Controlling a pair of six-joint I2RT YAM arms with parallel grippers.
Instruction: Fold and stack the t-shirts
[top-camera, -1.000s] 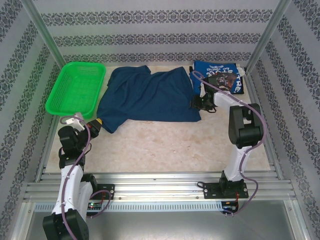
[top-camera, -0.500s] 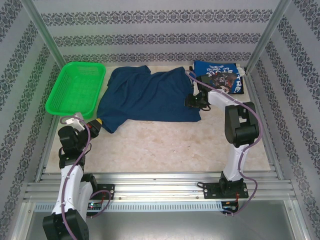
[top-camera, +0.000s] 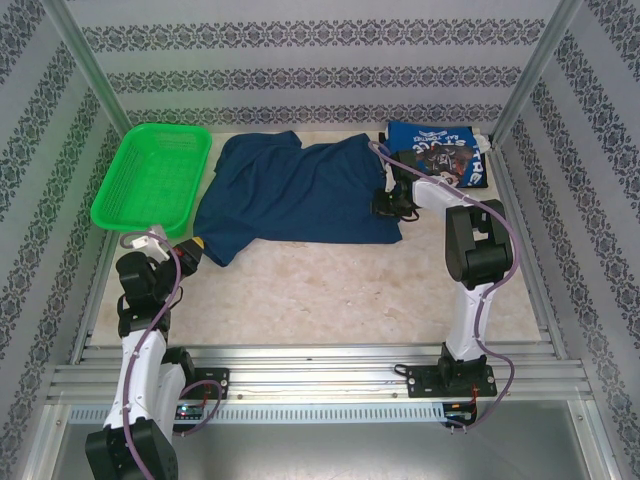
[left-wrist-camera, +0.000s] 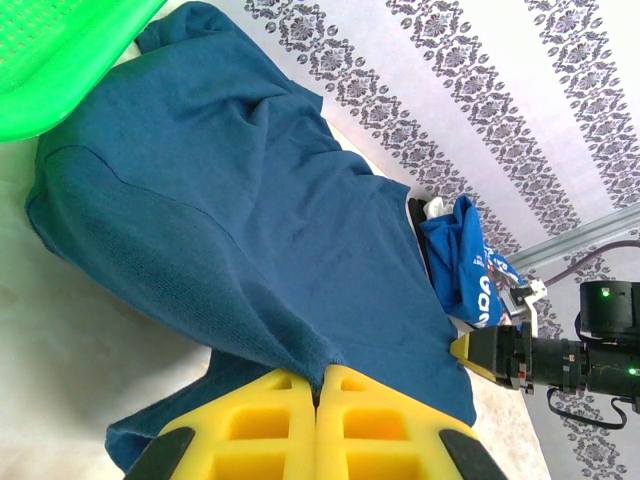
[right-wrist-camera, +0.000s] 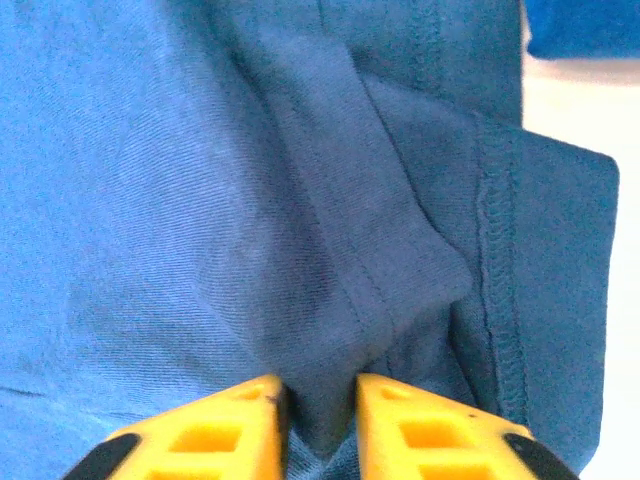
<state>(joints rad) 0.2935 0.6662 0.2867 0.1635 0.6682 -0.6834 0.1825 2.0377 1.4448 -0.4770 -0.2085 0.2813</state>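
- Top view: navy t-shirt lies spread and rumpled across the back middle of the surface. It is unfolded, with one sleeve trailing toward the near left.
- The brighter blue t-shirt is a compact packet in the back right corner, print up, just beside the navy shirt's right edge.
- The green basket sits back left, near the navy shirt's left side.
- The right jaws are down on the navy shirt's right edge, close to the blue packet.
- The left jaws sit low just beside the near-left sleeve tip. They are pinching the cloth.
- Left wrist view: yellow fingers are closed on a pinch of the navy t-shirt.
- The navy t-shirt is directly ahead, with a corner of the basket at upper left. The blue t-shirt is beyond it, by the right arm.
- Right wrist view: the jaws are pinching a raised ridge of navy t-shirt next to its stitched hem. The narrow gap between the yellow fingers is filled with cloth.
- A sliver of blue t-shirt shows at top right, with bare surface below it.
- Progress, my read: the blue shirt looks folded and parked.
- The navy one has no folds in it yet, so every fold on it is left, plus the stacking.
- That puts the task at half at best. The current step looks like a right-edge grab for the first fold.
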